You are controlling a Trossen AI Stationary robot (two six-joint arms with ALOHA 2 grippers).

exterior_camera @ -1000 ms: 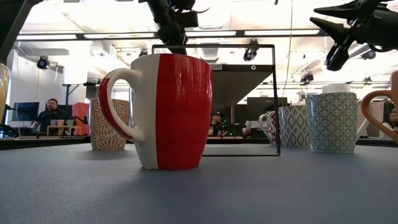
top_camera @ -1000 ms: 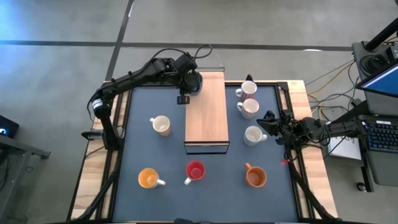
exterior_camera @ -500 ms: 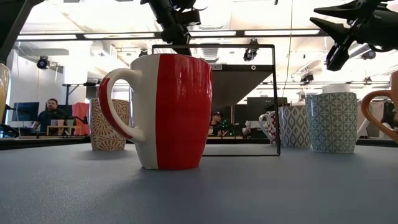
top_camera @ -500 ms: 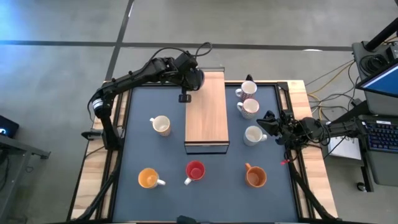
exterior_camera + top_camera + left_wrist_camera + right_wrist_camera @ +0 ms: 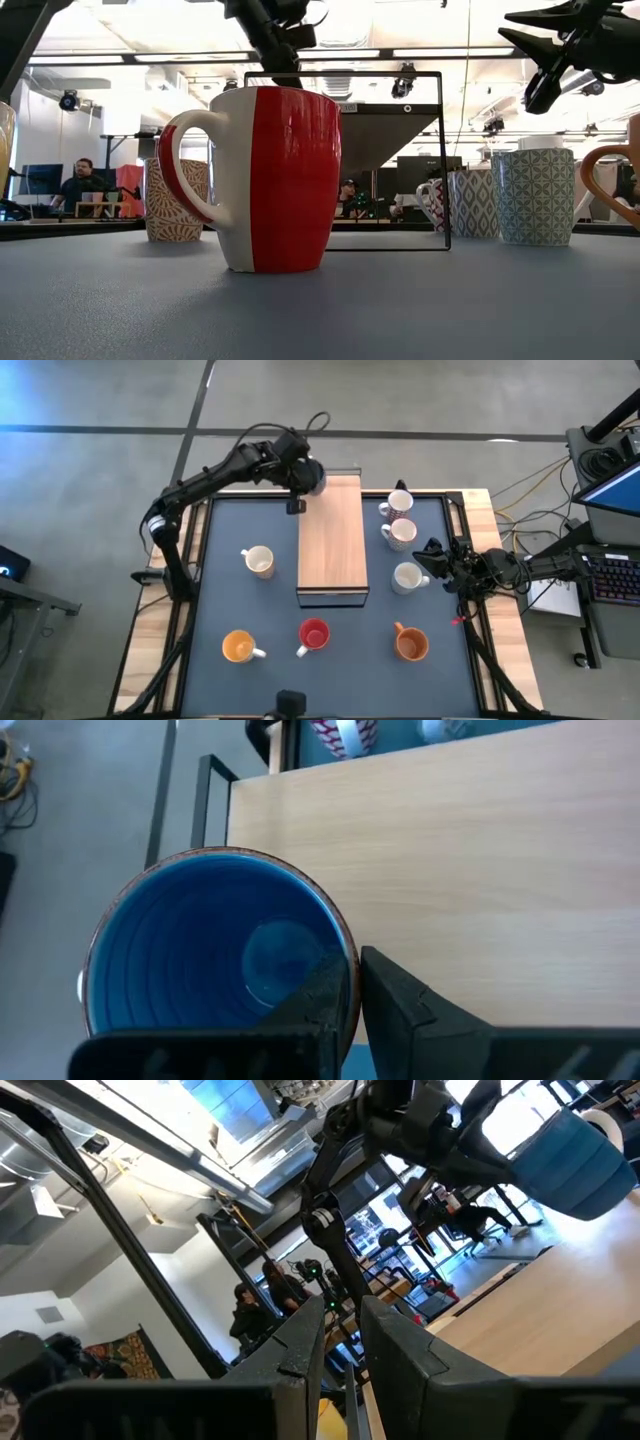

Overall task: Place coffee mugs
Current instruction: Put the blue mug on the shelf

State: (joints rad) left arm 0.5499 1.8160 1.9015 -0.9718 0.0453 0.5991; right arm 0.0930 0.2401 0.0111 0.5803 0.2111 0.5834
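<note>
My left gripper (image 5: pixel 301 482) is shut on the blue mug (image 5: pixel 200 950) and holds it in the air over the far left corner of the light-wood board (image 5: pixel 333 540). Seven other mugs stand on the table. A white one (image 5: pixel 260 561) is left of the board. Yellow-orange (image 5: pixel 238 648), red (image 5: pixel 314 635) and brown-orange (image 5: pixel 411 644) mugs stand near the near edge. Three pale mugs stand in a row right of the board (image 5: pixel 398 505), (image 5: pixel 400 533), (image 5: pixel 407 576). My right gripper (image 5: pixel 428 560) waits slightly open beside the nearest of that row. My left gripper pinches the blue mug's rim (image 5: pixel 345 955), one finger (image 5: pixel 320 995) inside the mug and one (image 5: pixel 405 1005) outside its wall. The mug (image 5: pixel 575 1165) is lifted clear of the board and hangs tilted.
The board lies lengthwise in the table's middle, and its top (image 5: pixel 480 870) shows bare wood. Metal frame rails (image 5: pixel 196 530) border the table's left and right sides. People sit in the room beyond the far edge (image 5: pixel 80 180).
My left gripper has shut on the blue mug's rim and carried it a short way toward the table's far edge. The other mugs and my right arm have stayed put.
</note>
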